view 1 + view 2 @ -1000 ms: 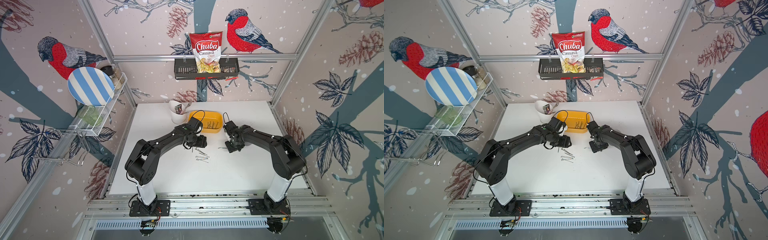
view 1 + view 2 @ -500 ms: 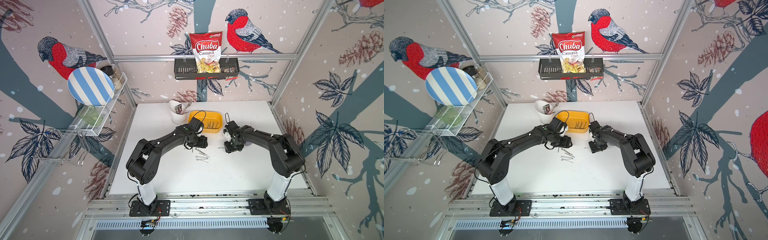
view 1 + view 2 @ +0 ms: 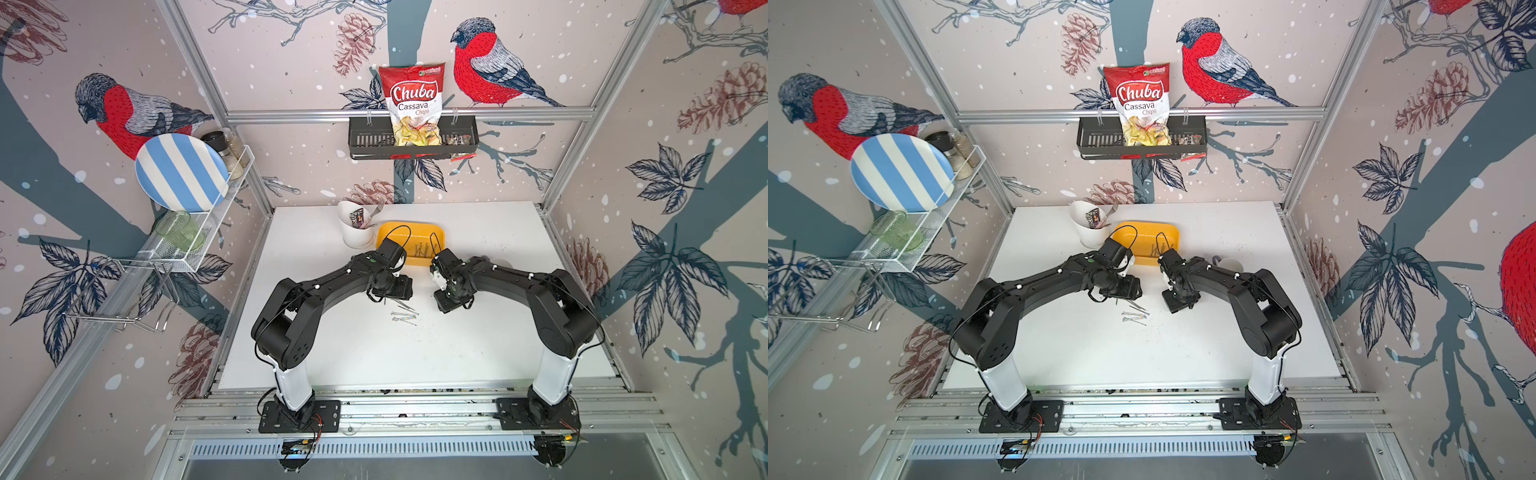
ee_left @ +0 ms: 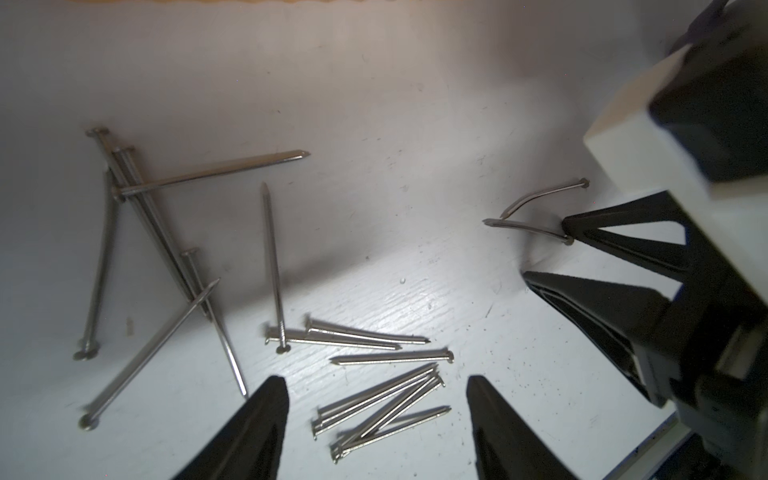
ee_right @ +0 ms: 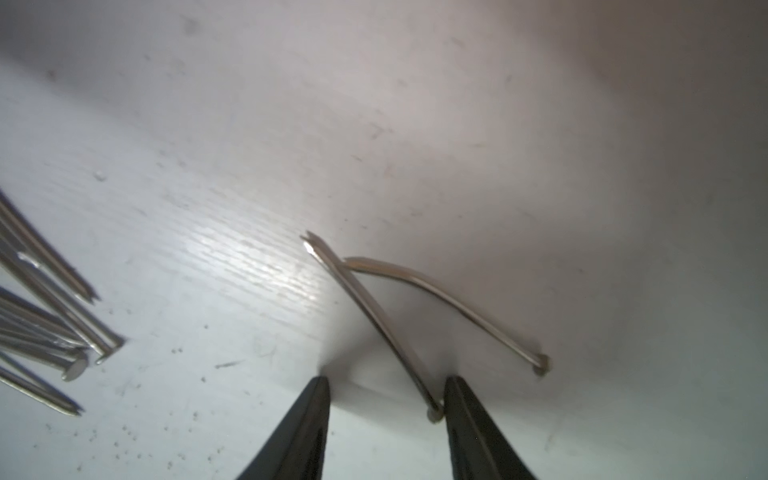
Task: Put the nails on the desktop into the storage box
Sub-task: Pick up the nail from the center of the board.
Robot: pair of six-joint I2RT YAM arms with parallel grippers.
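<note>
Nails (image 3: 405, 318) lie loose on the desk (image 3: 353, 353), short of the yellow box (image 3: 409, 226). Your right jaws stand half open, empty, astride the head end of one nail (image 5: 374, 324); centre on the shaft before closing. Left jaws gape wide, empty, over the bundle (image 4: 376, 392).

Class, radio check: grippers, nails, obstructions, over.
Left gripper open over loose nails. Right gripper open, straddling one nail. Some nails in storage box. Nothing blocking.

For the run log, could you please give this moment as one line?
left gripper: open above nail cluster | right gripper: open, straddling one nail | storage box: holds some nails | desktop: many nails loose
</note>
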